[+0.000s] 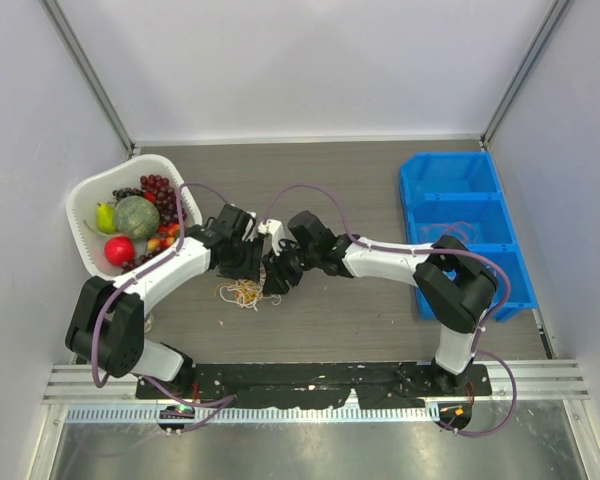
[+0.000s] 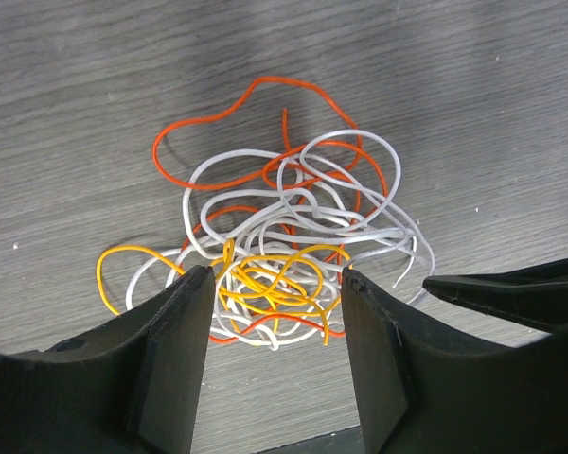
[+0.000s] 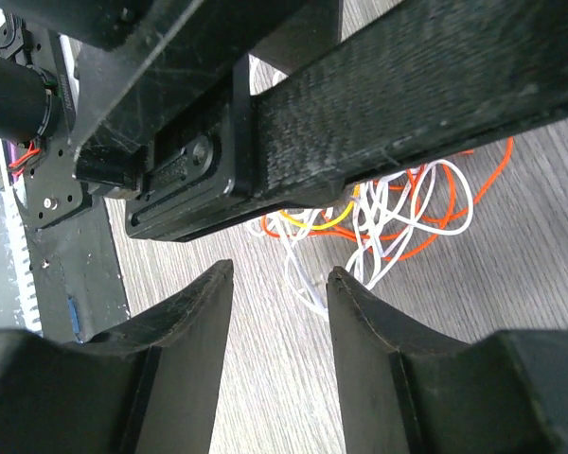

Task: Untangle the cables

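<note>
Two black claws hang close together over one small tangle of cables point(image 1: 243, 293) in the middle of the grey table point(image 1: 360, 170). The tangle lies flat on the wood, a loose knot of thin orange, white and yellow cords. Seen from the left wrist, the yellow ones are bunched at the near side and one orange loop spreads out to the far side.

The left gripper point(image 2: 276, 279) is low above the tangle, its jaws apart, with one finger on each side of the yellow bunch. I cannot tell if the fingertips touch the cords, but they do not pinch them.

The right gripper point(image 3: 279, 270) is just beside the left one, also with its jaws apart and nothing between them. A white loop ends just beyond its fingertips. In its wrist view the body of the left gripper covers a part of the tangle.

At the left side of the table stands a white basket point(image 1: 80, 212) with fruit, and at the right side a blue bin point(image 1: 450, 175) with compartments.
</note>
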Tool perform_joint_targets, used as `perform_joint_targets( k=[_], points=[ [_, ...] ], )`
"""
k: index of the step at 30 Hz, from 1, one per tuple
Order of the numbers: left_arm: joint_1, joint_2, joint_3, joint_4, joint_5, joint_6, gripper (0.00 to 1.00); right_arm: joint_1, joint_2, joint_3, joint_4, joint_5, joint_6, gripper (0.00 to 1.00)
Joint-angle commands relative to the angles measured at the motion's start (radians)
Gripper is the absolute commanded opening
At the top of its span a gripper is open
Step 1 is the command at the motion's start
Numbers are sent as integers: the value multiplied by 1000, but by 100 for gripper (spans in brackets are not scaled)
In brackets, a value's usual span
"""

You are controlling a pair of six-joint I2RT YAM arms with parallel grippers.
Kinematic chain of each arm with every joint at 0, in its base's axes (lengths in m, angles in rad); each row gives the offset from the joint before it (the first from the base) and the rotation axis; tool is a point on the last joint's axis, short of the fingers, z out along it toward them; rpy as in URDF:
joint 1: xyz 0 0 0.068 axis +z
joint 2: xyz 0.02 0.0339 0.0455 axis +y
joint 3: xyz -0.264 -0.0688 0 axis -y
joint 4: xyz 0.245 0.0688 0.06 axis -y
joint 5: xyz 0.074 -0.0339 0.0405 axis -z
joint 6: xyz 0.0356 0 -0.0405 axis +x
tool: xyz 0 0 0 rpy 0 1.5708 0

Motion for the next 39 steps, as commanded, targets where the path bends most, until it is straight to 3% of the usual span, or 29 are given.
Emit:
perform_joint_targets(
  k=[1, 12, 14, 17, 18, 20, 23, 29, 34, 39],
  points=[
    [4, -50, -24, 24, 20, -22, 59, 14, -1, -19, 89, 17, 10, 50],
    [5, -60, -47, 41, 33, -36, 61, 45, 28, -60, 157, 71, 19, 44],
    [4, -60, -53, 49, 33, -43, 61, 56, 25, -69, 163, 101, 9, 37],
    [2, -44, -56, 67, 36, -62, 61, 63, 8, -86, 170, 157, -8, 12],
    [4, -41, -56, 77, 38, -71, 61, 67, -15, -89, 170, 167, -13, 10],
    [4, -18, -65, 107, 49, -91, 68, 70, -53, -97, 166, 186, -24, 1],
    [5, 25, -84, 165, 88, -115, 78, 71, -104, -100, 129, 233, -30, 1],
    [1, 69, -139, 218, 147, -152, 77, 71, -247, -157, 233, 382, -31, 1],
    [1, 98, -176, 271, 139, -157, 76, 73, -309, -80, 177, 551, 58, 1],
    [2, 152, -173, 311, 118, -167, 76, 70, -553, -157, 241, 756, 111, 1]
  ],
)
